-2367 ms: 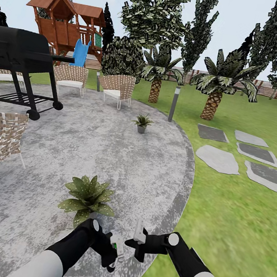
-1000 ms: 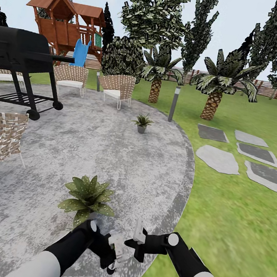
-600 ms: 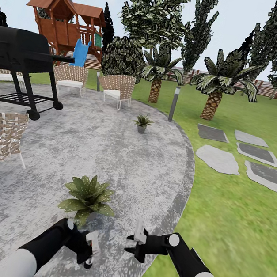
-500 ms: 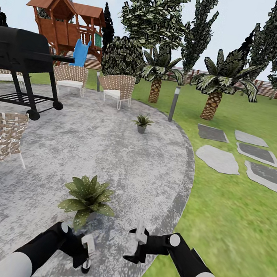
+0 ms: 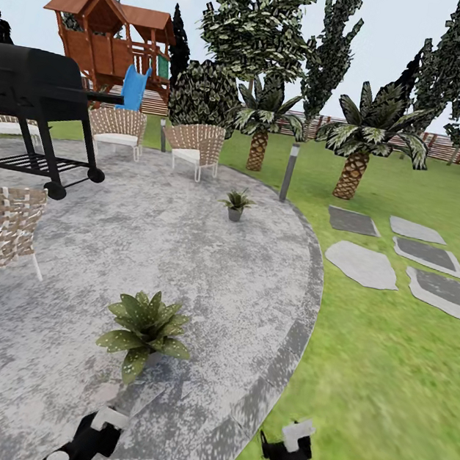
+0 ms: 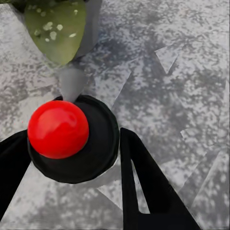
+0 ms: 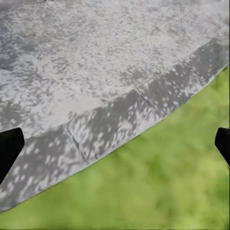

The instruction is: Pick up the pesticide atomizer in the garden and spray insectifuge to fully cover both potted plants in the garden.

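Both arms have dropped low and drawn apart since the earlier frames: the left gripper (image 5: 109,419) and the right gripper (image 5: 296,435) now sit at the bottom of the head view instead of meeting in front of the near potted plant (image 5: 146,328). The camera itself has not shifted.

In the left wrist view the left gripper (image 6: 72,158) has its jaws clamped on the pesticide atomizer (image 6: 72,139), seen from above as a round black cap with a red button, a speckled leaf of the near plant just beyond it. The bottle's body is hidden under the cap, so its green colour and label cannot be checked here. The right gripper (image 7: 115,143) has its jaws wide apart and empty, over the edge where the grey paved patio (image 5: 179,267) meets the lawn (image 5: 385,373).

The far potted plant (image 5: 235,204) stands well apart, further up the patio near the bollard lamp (image 5: 290,171).

My judgement of the risks: with the left arm held this low, the spray may pass under or beside the near rosette instead of covering it. The nozzle's direction cannot be told, so aiming is uncertain. The far plant probably lies beyond reach from this stance, and would stay uncovered unless the base drives closer.
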You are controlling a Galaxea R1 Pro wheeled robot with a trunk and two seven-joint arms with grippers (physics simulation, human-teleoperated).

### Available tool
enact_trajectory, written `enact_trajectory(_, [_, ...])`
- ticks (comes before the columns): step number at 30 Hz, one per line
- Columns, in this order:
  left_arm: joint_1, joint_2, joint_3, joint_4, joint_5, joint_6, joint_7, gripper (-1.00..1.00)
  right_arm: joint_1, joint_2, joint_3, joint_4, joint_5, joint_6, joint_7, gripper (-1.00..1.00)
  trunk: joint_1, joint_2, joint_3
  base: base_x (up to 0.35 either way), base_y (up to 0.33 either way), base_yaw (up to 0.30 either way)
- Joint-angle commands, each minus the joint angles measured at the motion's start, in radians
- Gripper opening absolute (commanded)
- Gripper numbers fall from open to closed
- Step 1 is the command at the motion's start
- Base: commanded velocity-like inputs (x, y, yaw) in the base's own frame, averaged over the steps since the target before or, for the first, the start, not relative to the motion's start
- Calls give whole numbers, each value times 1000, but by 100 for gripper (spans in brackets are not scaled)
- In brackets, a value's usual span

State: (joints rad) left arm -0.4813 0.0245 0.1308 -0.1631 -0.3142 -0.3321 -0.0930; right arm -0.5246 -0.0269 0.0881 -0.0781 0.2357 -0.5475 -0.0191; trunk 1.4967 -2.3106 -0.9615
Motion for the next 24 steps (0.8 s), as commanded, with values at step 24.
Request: enact_trajectory(24, [67, 11, 9, 33, 159, -65, 90, -100, 122, 8, 12, 52, -220, -25, -78, 100, 0, 0, -1, 0, 0, 0])
